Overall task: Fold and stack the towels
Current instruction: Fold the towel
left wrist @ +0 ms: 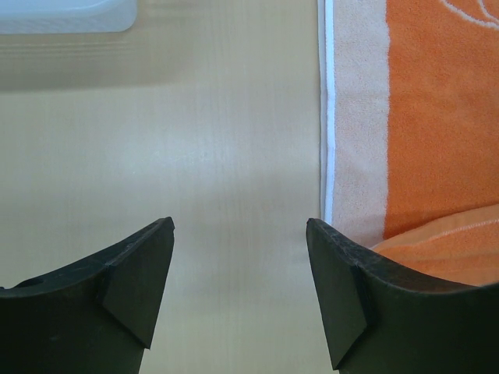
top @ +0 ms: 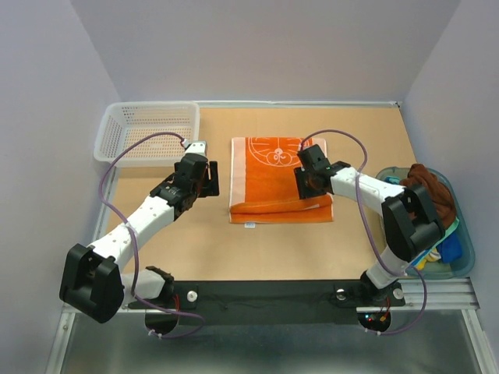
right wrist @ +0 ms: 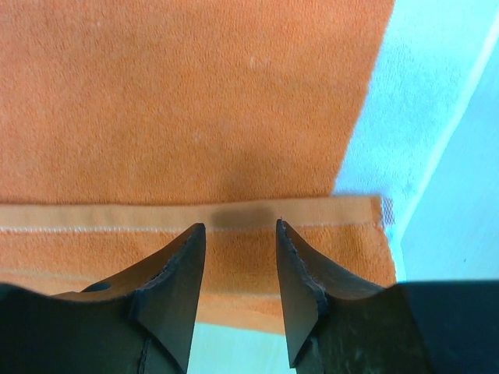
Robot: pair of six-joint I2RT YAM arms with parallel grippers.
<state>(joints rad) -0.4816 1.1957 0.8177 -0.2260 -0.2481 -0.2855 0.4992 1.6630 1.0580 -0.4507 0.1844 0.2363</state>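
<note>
An orange towel [top: 277, 183] with a white circle pattern lies mid-table, its near part folded over into a thicker band. My right gripper [top: 302, 184] hovers over the towel's right side. In the right wrist view the towel's folded edge [right wrist: 234, 212] runs below the gripper [right wrist: 240, 226], whose jaws stand apart with nothing between them. My left gripper [top: 212, 179] is open over bare table just left of the towel's pale border [left wrist: 355, 117], the gripper [left wrist: 240, 226] holding nothing. A dark brown towel [top: 433, 187] and other colourful towels [top: 440, 251] sit in the tub.
A white mesh basket [top: 148, 128] stands at the back left, its corner [left wrist: 66, 15] showing in the left wrist view. A translucent blue-green tub [top: 465, 238] sits at the right edge. Grey walls close in on three sides.
</note>
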